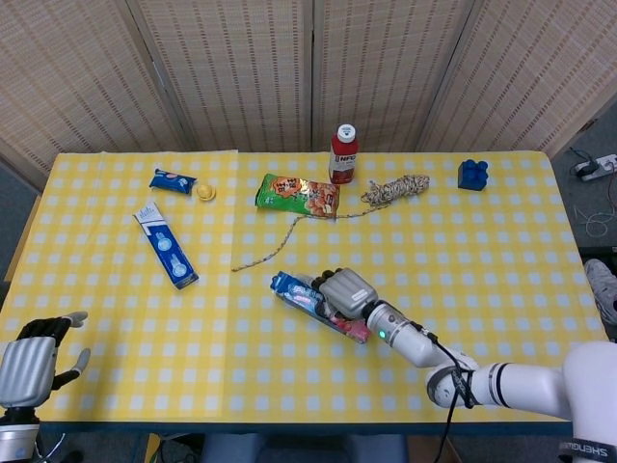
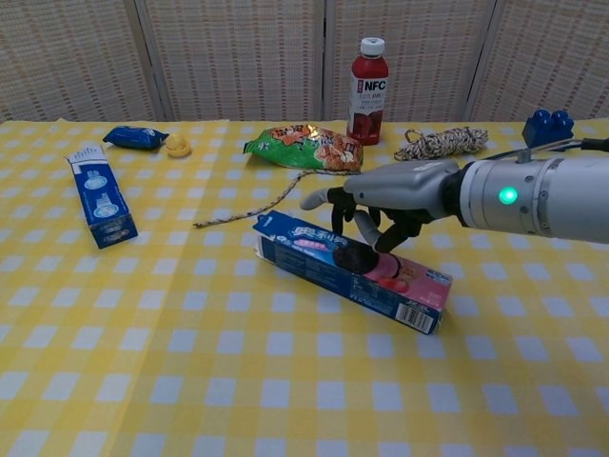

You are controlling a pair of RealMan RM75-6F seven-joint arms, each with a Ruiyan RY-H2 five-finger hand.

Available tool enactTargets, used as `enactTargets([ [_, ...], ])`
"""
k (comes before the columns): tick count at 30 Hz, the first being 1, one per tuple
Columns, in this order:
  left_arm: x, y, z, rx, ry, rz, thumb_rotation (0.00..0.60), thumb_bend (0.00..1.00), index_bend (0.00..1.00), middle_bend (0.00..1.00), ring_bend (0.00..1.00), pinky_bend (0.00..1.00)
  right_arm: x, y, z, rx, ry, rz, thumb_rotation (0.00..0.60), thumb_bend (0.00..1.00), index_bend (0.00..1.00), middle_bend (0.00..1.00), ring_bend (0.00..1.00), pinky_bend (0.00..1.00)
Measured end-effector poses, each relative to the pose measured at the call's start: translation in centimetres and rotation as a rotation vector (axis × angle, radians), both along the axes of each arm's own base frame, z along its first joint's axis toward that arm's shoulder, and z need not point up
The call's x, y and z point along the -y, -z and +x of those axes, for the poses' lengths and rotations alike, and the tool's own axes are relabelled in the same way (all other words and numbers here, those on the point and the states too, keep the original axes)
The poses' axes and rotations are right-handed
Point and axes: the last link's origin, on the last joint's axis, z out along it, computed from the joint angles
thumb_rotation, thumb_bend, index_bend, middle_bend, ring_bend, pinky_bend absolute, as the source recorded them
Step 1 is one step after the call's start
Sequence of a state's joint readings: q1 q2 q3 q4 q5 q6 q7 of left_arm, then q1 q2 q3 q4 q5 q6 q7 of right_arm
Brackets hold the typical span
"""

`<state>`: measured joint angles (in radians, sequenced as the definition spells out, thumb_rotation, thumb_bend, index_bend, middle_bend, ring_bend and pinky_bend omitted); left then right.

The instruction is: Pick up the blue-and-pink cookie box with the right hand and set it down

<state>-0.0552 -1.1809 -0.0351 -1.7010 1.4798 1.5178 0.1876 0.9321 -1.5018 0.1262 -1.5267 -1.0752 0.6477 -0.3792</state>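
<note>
The blue-and-pink cookie box lies flat on the yellow checked table, its blue end toward the left and its pink end toward the right. My right hand is over its middle. The fingertips curl down and touch the box's top and far edge, while one finger sticks out to the left, off the box. I see no closed grip around it. My left hand hangs at the table's near left corner, fingers apart and holding nothing; only the head view shows it.
A long blue box lies at the left. Behind it are a small blue packet and a yellow piece. A green snack bag, a red bottle, a coiled rope and a blue block line the far side.
</note>
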Motion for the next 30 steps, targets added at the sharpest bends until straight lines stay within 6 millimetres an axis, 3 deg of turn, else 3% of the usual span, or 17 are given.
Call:
enactTargets([
  [5,0.1,-0.1,-0.1,0.0,-0.004,0.001,0.6,0.36,0.35,0.37,0.31,0.23,-1.3,0.7,1.6,0.024,-0.058,0.042,0.6,0.86,0.02,0.28,0.18,0.3],
  [7,0.1,-0.1,-0.2,0.001,-0.007,0.002,0.6,0.36,0.35,0.37,0.31,0.23,-2.0,0.9,2.2,0.033,-0.079,0.065,0.6,0.79,0.02,0.28,0.18,0.3],
  [9,0.2,-0.1,-0.3,0.004,-0.009,0.003,0.6,0.36,0.35,0.37,0.31,0.23,-2.5,1.0,2.4,0.036,-0.098,0.076,0.6,0.62,0.02,0.28,0.18,0.3],
  [10,0.2,-0.1,-0.3,0.005,-0.01,0.003,0.6,0.36,0.35,0.37,0.31,0.23,-2.7,0.9,2.4,0.034,-0.108,0.071,0.6,0.47,0.02,0.27,0.18,0.3],
  [13,0.3,0.0,-0.5,0.008,-0.013,-0.001,0.6,0.36,0.35,0.37,0.31,0.23,-2.8,0.6,2.1,0.017,-0.138,0.026,0.6,0.18,0.02,0.26,0.17,0.3],
  [16,0.3,0.0,-0.5,0.011,-0.01,-0.003,0.6,0.36,0.35,0.37,0.31,0.23,-3.0,0.4,1.5,-0.009,-0.162,-0.036,0.6,0.06,0.02,0.25,0.17,0.3],
  [30,0.7,-0.1,-1.3,0.031,-0.024,0.0,0.6,0.36,0.35,0.37,0.31,0.23,-5.7,0.7,-3.1,-0.046,-0.041,-0.121,0.6,0.0,0.02,0.26,0.16,0.3],
])
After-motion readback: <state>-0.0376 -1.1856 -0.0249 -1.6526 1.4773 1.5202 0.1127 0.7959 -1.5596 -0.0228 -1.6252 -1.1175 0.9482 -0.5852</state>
